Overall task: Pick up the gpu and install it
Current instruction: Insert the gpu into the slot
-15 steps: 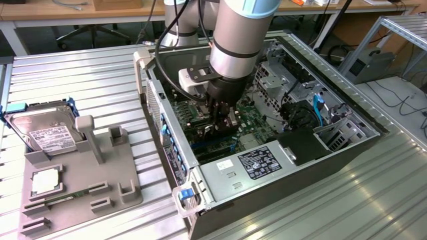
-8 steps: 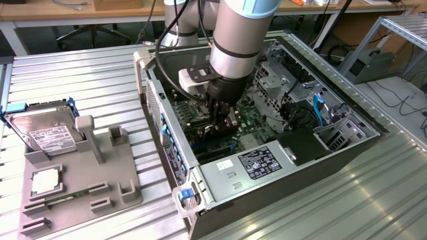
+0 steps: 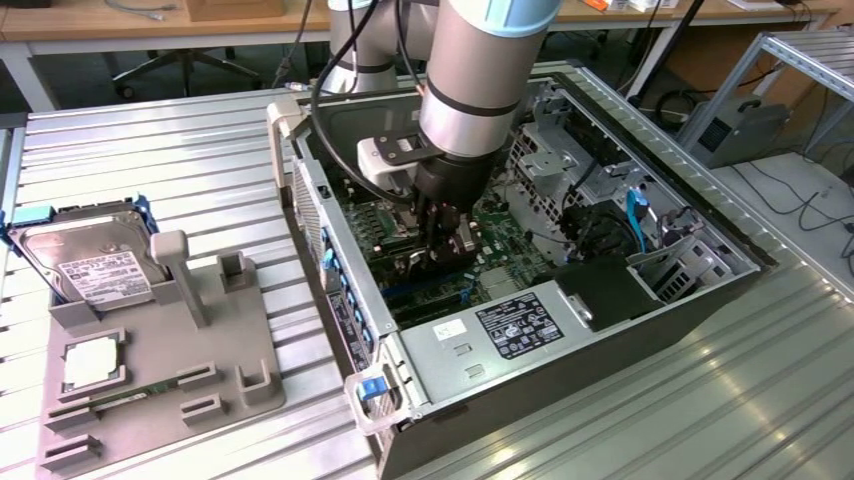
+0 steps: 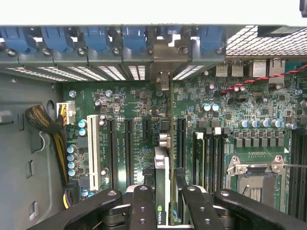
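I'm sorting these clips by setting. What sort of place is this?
Probably a lab or workshop bench for assembling computers. An open computer case lies on a ribbed metal table, a hard drive sits in a grey parts holder beside it, and desks stand behind.

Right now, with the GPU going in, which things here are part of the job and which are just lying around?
Part of the job:
gpu, held edge-on in the gripper
motherboard
PC case

Lying about:
hard drive
grey holder tray
memory stick
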Tool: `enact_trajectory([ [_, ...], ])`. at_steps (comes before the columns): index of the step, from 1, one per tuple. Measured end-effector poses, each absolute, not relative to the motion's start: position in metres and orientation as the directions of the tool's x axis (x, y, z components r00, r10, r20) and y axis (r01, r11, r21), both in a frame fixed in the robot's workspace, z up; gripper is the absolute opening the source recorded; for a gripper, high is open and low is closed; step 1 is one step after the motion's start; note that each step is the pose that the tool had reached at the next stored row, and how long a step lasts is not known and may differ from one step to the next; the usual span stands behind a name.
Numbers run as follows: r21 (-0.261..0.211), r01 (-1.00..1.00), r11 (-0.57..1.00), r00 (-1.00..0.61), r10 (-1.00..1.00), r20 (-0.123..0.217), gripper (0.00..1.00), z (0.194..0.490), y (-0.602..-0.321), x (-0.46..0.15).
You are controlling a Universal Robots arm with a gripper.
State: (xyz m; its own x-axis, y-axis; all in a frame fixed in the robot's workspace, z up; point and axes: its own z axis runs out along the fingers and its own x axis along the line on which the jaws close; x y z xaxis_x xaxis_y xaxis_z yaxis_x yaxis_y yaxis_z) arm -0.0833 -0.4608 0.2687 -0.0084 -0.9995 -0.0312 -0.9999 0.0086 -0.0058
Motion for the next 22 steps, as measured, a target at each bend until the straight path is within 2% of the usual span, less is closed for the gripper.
enact_trajectory([
  [22,-0.006,-1.000,0.004,-0.004,-1.000,-0.031,0.26,0.2645,-0.4608,-0.0832],
])
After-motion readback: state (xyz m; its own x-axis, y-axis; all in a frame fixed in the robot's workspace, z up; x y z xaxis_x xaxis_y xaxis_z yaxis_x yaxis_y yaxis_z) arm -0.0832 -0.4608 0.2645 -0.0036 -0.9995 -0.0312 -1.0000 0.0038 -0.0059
